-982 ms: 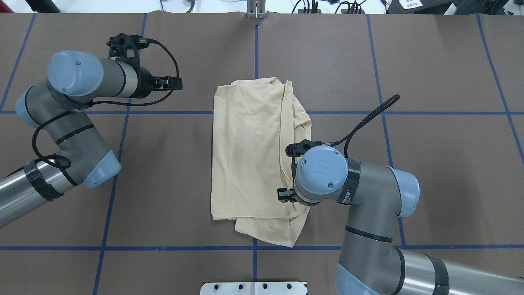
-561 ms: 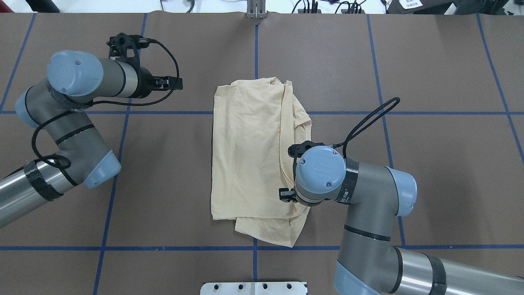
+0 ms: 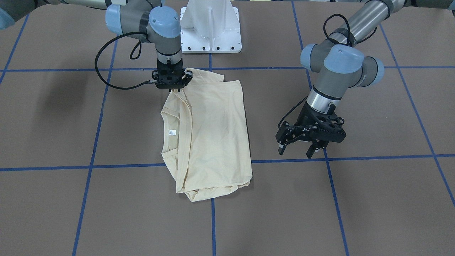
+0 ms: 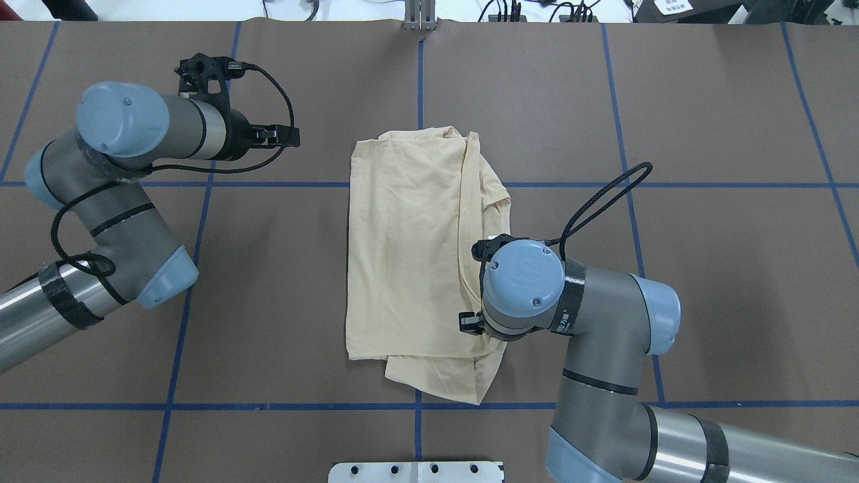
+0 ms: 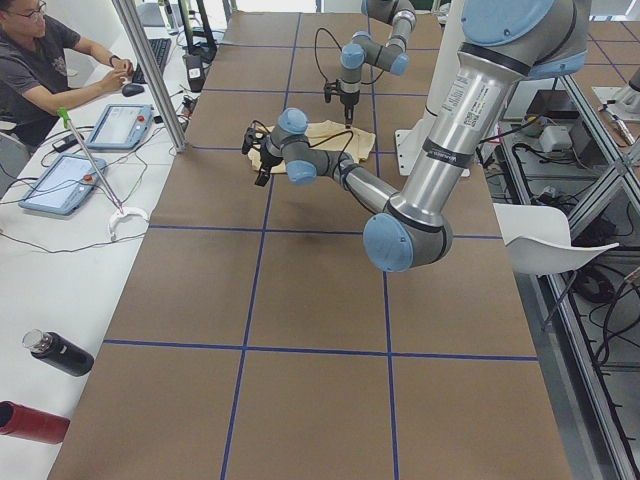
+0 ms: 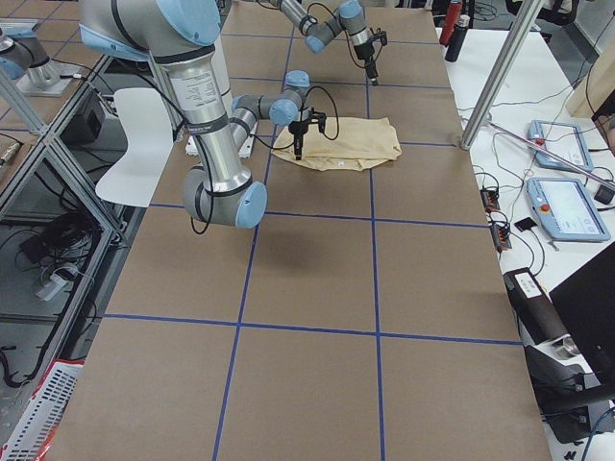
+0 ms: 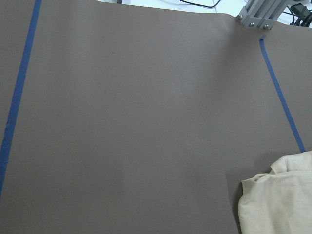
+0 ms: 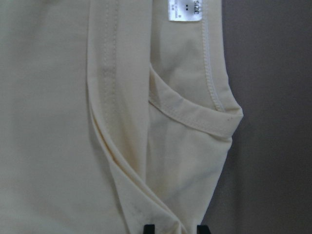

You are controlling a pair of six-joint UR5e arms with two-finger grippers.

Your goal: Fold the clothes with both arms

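Running near-to-far, T-shirt (image 4: 409,255), neckline (image 3: 167,133) seemingly rightward.

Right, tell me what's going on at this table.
It's a clothes-folding job. A cream T-shirt lies partly folded in the middle of the table. The right gripper is down at the shirt's edge on the neckline side, its fingers straddling a fold of cloth. Whether it has gripped is unclear. The left gripper is open, off to the side over bare table, holding nothing.

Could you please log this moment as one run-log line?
T-shirt partly folded | right gripper closing astride fold by neckline | left gripper open, away from T-shirt
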